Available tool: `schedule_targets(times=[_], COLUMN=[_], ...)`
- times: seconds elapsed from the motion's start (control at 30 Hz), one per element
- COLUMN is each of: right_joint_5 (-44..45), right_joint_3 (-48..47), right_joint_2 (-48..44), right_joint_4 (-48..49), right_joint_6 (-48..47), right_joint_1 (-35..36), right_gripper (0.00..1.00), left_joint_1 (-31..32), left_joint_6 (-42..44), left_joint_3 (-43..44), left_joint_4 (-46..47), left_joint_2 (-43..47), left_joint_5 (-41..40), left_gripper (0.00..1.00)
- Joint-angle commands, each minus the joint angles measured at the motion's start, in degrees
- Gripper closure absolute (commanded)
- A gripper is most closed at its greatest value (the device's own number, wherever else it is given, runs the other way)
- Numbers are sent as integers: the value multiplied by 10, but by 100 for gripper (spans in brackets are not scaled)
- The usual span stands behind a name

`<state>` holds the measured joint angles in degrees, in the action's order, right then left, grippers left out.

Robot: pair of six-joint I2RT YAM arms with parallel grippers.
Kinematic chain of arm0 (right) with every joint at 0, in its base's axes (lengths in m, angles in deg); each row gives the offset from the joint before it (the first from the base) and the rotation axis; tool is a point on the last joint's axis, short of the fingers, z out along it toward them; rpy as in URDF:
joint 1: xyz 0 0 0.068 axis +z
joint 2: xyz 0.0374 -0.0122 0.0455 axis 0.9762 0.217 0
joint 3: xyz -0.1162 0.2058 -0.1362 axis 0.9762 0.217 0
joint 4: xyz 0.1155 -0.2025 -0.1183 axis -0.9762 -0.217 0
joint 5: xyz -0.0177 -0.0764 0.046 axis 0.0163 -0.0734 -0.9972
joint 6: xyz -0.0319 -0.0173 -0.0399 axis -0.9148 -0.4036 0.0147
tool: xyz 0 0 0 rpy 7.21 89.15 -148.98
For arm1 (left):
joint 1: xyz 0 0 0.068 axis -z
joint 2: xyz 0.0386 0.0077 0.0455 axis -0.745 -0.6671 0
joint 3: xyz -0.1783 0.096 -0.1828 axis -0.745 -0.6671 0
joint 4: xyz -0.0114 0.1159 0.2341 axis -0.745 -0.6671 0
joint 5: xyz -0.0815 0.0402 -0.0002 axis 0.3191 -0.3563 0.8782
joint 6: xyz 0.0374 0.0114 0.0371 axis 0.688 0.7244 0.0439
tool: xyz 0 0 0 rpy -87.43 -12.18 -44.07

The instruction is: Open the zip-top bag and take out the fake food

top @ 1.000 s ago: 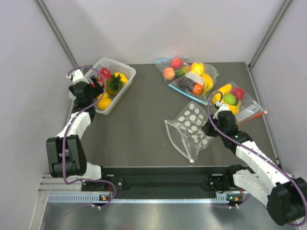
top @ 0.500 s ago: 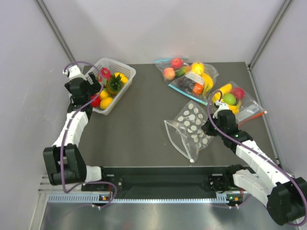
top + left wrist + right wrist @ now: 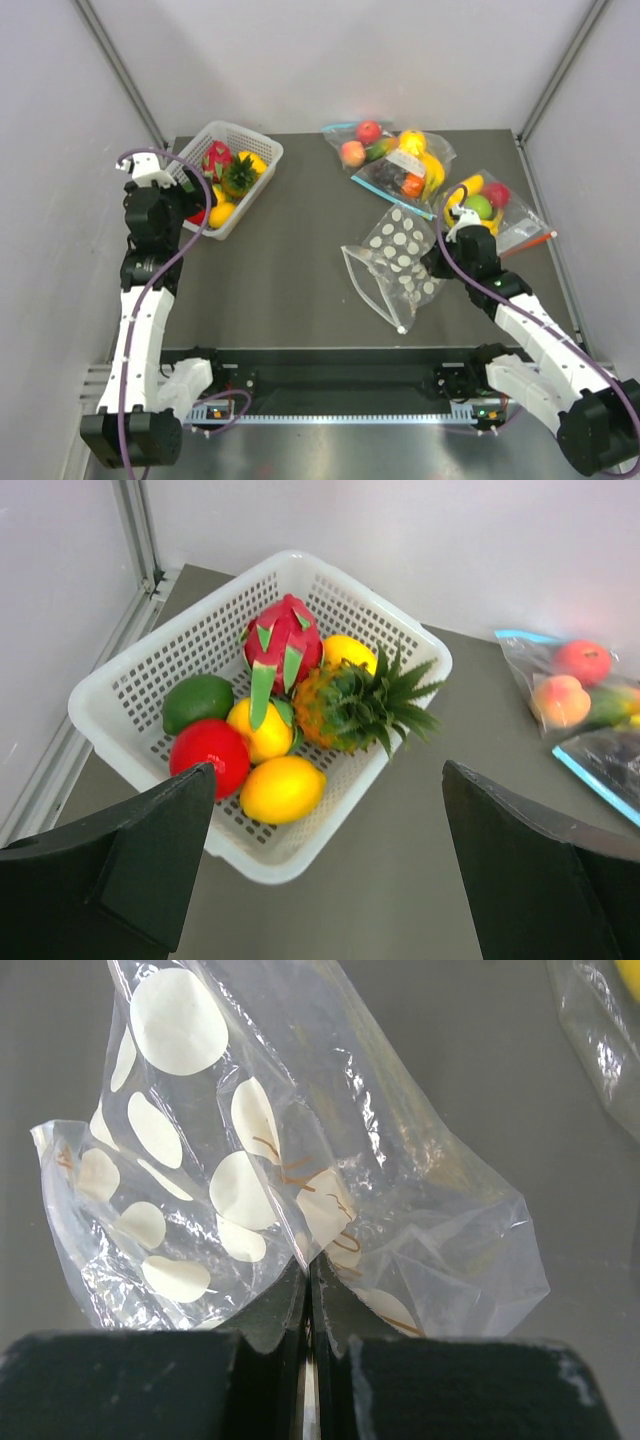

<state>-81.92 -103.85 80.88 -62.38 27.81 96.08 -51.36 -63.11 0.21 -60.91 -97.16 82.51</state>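
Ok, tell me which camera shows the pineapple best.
The left wrist view: the pineapple lies close and sharp in the white basket, crown and skin clear. The top view shows it small, in that basket. The right wrist view misses it.

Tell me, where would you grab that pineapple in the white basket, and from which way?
Probably from straight above, pinching the pineapple across its orange body just below the leaves. It lies tipped over on top of the pile, so that part is bare, while the dragon fruit and the walls of the basket block the sides. The splayed crown looks too thin.
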Motion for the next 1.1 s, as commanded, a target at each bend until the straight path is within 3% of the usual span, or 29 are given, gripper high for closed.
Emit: schedule_targets(times=[0.0, 0.1, 0.13, 0.17, 0.23, 0.27, 0.33, 0.53, 0.77, 1.07], right_joint_5=[-6, -12, -14, -20, -26, -28, -28, -4, 88, 144], right_joint_3=[-39, -50, -53, -56, -65, -71, -77, -123, -188, -226], right_joint_2=[-12, -10, -5, -3, 1, 1, -3, -20, -37, -56], right_joint_4=[5, 7, 8, 5, 3, 1, -5, -47, -70, -77], right_joint_6=[-13, -18, -23, -27, -34, -35, -40, -70, -101, -113], right_joint_1=[-9, -9, -9, -9, -9, -9, -9, -9, -9, -9], right_gripper=[100, 100, 94, 69, 49, 30, 19, 13, 5, 0], left_joint_1=[7, 9, 8, 8, 8, 8, 8, 8, 8, 8], left_joint_6=[13, 15, 16, 17, 21, 25, 28, 38, 46, 42], left_joint_3=[-4, -5, -4, -4, -4, -4, -2, 17, 40, 57], left_joint_4=[-69, -97, -103, -110, -123, -124, -131, -147, -175, -213], left_joint_2=[32, 51, 54, 59, 61, 65, 68, 80, 101, 101], left_joint_5=[20, 55, 57, 57, 60, 59, 63, 87, 86, 97], left_gripper=[1, 1, 1, 1, 1, 1, 1, 1, 1, 1])
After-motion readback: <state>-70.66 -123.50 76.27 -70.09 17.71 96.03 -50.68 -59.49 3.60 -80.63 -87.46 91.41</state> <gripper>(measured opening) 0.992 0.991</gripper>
